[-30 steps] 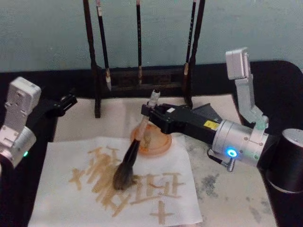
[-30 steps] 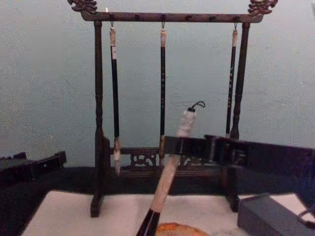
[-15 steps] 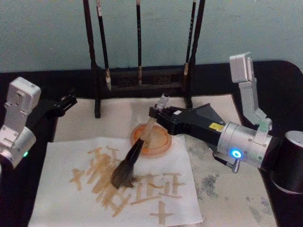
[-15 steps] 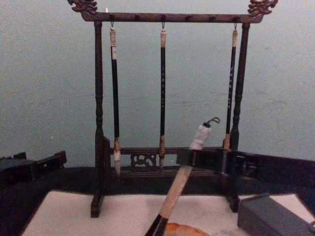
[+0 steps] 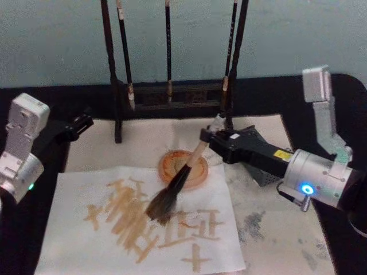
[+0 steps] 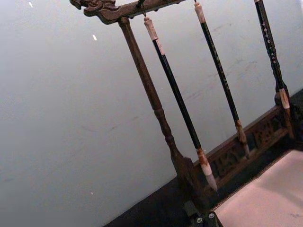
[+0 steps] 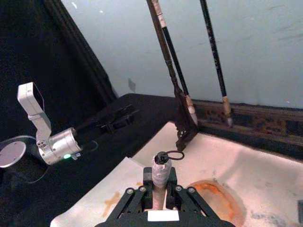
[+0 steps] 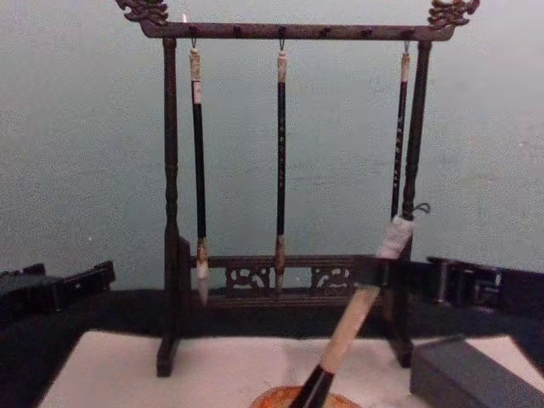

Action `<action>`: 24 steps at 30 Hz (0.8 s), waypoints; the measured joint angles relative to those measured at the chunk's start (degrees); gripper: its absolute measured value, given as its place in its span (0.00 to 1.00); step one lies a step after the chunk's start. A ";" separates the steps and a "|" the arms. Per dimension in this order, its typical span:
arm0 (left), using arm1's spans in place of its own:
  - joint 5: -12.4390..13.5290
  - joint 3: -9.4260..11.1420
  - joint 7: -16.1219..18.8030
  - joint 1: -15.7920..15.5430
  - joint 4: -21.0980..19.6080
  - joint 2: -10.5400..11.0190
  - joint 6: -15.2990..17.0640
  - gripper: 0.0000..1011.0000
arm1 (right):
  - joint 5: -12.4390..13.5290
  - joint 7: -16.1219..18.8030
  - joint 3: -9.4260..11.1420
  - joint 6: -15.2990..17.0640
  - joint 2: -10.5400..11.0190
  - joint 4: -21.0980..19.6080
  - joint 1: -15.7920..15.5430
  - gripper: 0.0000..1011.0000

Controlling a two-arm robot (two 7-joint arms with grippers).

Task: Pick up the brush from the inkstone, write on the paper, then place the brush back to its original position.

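A dark surface (image 5: 46, 97) carries a pale stained mat (image 5: 287, 229). On the mat's near left part lies the paper (image 5: 57, 246), a wide white sheet already crossed by tan strokes. At the back stands the wooden rack (image 8: 170, 212) with three thin brushes (image 8: 280, 153) hanging from it.

The right gripper (image 5: 207, 137) reaches in from the right, clenched on the brush (image 5: 183, 175) high on its pale handle, just below the whitish end with the cord loop. The brush slants: its long axis runs from the gripper down and toward the robot's left, ending in the bushy head over the middle of the strokes. Whether the bristles press on the sheet or hang just above it is hard to say from here.

The round orange inkstone (image 5: 175, 163) sits at the paper's far edge, beneath the lower handle and so between the gripper and the bristle head. Putting the brush back would likely mean drawing the head away from the robot and to the right. The right arm already holds it and is much the nearer.

The left gripper (image 5: 80, 123) is parked well apart at the mat's far left corner.
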 joint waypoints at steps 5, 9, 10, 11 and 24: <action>0.00 0.00 0.00 0.00 0.00 0.00 0.00 0.99 | 0.54 0.09 1.38 -0.47 1.38 -1.04 -1.42 0.17; 0.00 0.00 0.00 0.00 0.00 0.00 0.00 0.99 | 1.22 0.09 3.02 -1.06 2.70 -2.02 -2.84 0.17; 0.00 0.00 0.00 0.00 0.00 0.00 0.00 0.99 | 1.36 0.09 3.26 -1.14 2.92 -2.19 -3.07 0.17; 0.00 0.00 0.00 0.00 0.00 0.00 0.00 0.99 | 1.63 0.09 3.78 -1.34 3.35 -2.59 -3.51 0.17; 0.00 0.00 0.00 0.00 0.00 0.00 0.00 0.99 | 3.83 1.44 5.78 -2.56 4.69 -6.67 -5.05 0.17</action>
